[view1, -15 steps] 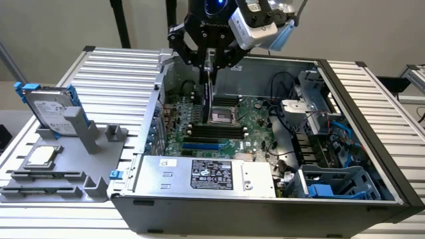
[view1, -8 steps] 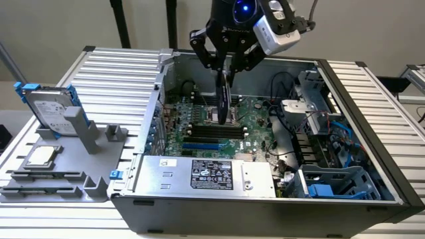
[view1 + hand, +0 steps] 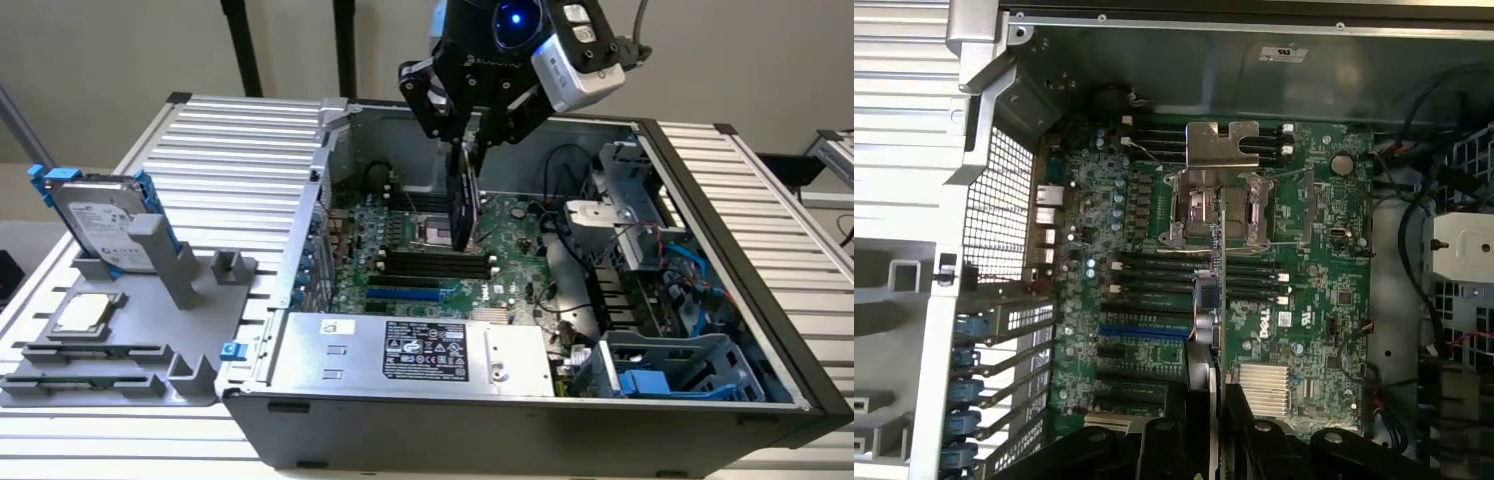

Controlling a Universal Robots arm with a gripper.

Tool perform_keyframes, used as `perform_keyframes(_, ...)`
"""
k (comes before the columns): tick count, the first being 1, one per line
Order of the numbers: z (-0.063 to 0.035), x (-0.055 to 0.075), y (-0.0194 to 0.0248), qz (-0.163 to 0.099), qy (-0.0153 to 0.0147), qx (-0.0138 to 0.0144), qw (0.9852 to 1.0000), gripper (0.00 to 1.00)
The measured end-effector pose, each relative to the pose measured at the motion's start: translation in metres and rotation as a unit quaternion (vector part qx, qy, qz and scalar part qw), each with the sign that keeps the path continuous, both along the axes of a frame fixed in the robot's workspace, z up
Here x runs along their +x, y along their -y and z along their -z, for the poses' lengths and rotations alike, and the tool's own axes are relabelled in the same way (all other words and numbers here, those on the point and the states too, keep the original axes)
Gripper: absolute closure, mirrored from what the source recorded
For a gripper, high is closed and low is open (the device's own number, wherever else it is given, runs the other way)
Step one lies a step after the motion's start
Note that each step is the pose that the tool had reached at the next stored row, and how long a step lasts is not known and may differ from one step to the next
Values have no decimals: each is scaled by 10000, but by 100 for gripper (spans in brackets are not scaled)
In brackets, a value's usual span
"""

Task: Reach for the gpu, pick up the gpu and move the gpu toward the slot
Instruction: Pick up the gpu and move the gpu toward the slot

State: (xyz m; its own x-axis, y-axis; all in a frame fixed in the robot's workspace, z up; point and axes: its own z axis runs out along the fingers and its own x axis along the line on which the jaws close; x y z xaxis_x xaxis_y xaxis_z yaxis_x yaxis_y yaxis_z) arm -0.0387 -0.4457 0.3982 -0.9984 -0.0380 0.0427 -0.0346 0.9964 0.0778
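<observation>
Claw (image 3: 470, 135) was clenched on the gpu (image 3: 466, 195), card hanging edge-on and upright, held up over the mobo (image 3: 441, 265) inside the open case (image 3: 534, 410). Reach and pick-up looked done; the move toward the slot was partway, card not seated yet. Wrist view had the gpu (image 3: 1221, 260) as a thin vertical edge above the board, bracket end (image 3: 1222, 145) far from the claw. Hard drive (image 3: 100, 225) sat on the desk (image 3: 240, 130), well apart.

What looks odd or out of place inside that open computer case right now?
The gpu hangs on edge from the pincer above the motherboard, not seated in any slot. Otherwise nothing looks spilled or damaged.
</observation>
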Motion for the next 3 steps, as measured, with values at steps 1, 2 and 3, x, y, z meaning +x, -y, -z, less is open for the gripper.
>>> perform_keyframes(1, 0, 0, 0, 0, 0, 0, 10000, 74)
perform_keyframes(2, 0, 0, 0, 0, 0, 0, 10000, 74)
perform_keyframes(3, 0, 0, 0, 1, 0, 0, 10000, 74)
